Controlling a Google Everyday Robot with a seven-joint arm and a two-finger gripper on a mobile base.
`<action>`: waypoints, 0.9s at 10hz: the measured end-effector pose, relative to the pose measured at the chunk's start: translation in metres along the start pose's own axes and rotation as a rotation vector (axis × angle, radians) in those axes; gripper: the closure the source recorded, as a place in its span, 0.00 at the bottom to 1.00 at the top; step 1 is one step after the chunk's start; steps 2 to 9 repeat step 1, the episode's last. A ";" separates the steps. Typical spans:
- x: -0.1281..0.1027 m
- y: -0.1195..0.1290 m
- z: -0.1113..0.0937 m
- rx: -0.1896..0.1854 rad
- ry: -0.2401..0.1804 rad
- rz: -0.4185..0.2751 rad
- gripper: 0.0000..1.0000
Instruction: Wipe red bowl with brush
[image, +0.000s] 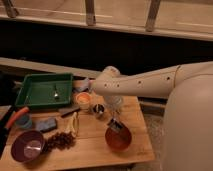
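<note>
The red bowl (119, 140) stands on the wooden table (90, 150) at its front right, glossy orange inside. My gripper (114, 116) hangs from the white arm just above the bowl's far rim. It is shut on the brush (116, 125), a small dark thing with a pale head. The brush head reaches down to the bowl's far inner edge.
A green tray (35, 95) sits at the back left, a pale-orange cup (83, 101) and a small dark cup (98, 109) beside it. A purple bowl (27, 146), grapes (60, 141), a banana (74, 124), a blue sponge (46, 125) and an orange-handled tool (15, 117) lie to the left.
</note>
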 end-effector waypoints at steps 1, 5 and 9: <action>0.000 0.000 0.000 -0.002 0.002 0.002 1.00; 0.000 0.000 0.000 -0.002 0.002 0.002 1.00; 0.000 0.000 0.000 -0.002 0.002 0.002 1.00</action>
